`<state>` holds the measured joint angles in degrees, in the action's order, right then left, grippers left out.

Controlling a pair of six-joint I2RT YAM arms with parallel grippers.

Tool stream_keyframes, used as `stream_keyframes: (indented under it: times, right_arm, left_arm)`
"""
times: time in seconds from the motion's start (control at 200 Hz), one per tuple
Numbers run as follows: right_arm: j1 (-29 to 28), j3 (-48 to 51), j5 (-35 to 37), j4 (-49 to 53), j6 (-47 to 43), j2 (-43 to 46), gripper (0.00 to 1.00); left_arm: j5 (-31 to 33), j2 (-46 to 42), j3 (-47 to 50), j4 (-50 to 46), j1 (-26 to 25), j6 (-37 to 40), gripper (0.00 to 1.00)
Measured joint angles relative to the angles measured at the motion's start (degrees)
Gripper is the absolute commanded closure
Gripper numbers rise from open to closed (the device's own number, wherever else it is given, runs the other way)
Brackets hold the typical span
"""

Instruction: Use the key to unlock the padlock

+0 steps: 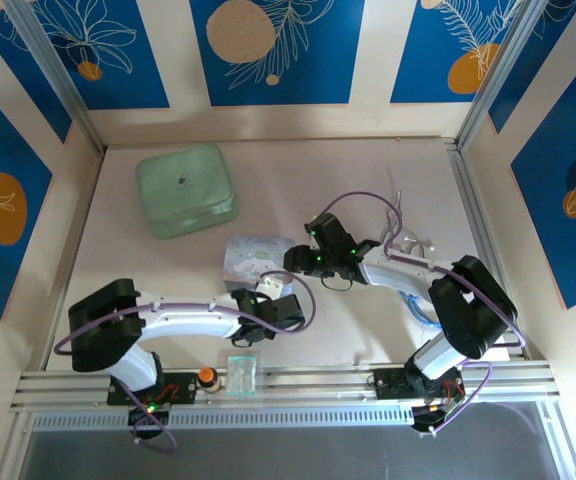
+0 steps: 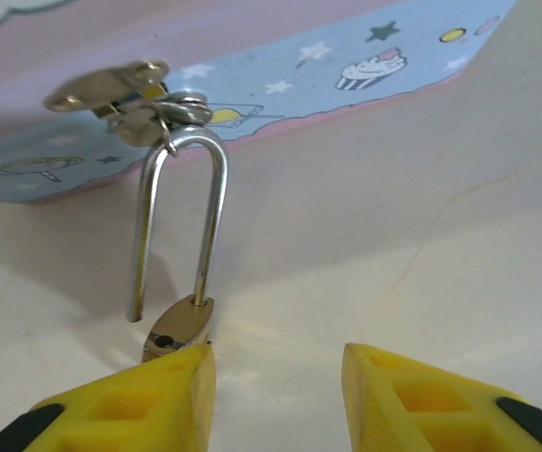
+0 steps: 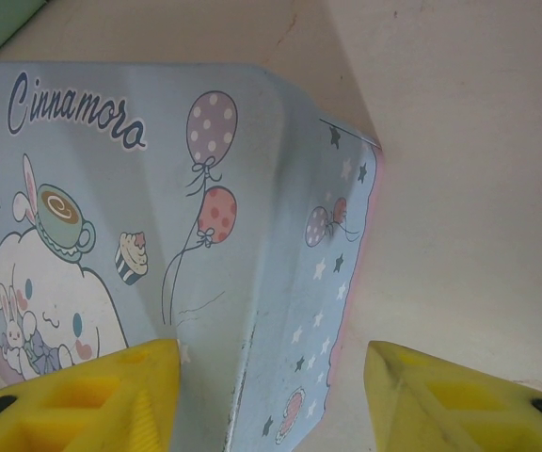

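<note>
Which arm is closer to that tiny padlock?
The left arm: its jaws stand open right in front of the padlock. The right arm has its jaws astride a corner of the blue tin, away from the lock.

- The padlock is tiny, with a brass-gold body and a long, thin silver U-shaped shackle.
- Its shackle is hooked through the metal clasp on the side wall of the pale blue tin.
- The right leg enters the body. The left leg's end stands free beside it.
- The body rests on the table, just beside the tin's wall.
</note>
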<state>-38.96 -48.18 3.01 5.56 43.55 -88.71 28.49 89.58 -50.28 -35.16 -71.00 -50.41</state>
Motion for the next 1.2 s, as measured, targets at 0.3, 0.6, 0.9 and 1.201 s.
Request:
stream_keyframes:
  times: [0.3,0.6,0.9,1.201]
  right_arm:
    - [0.1,0.4,0.0,-0.2,0.2,0.2,0.36]
    - [0.5,1.1,0.0,0.0,0.3,0.1,0.20]
    - [0.5,1.1,0.0,0.0,0.4,0.1,0.22]
    - [0.5,1.1,0.0,0.0,0.4,0.1,0.22]
  left_arm:
    - [1.1,-6.3,0.4,0.0,0.3,1.7,0.36]
    - [1.5,-8.1,5.3,2.3,3.9,4.8,0.29]
    - [0.3,-5.3,6.6,7.9,4.5,7.5,0.39]
    - [-1.6,-4.5,6.9,9.1,4.3,5.6,0.44]
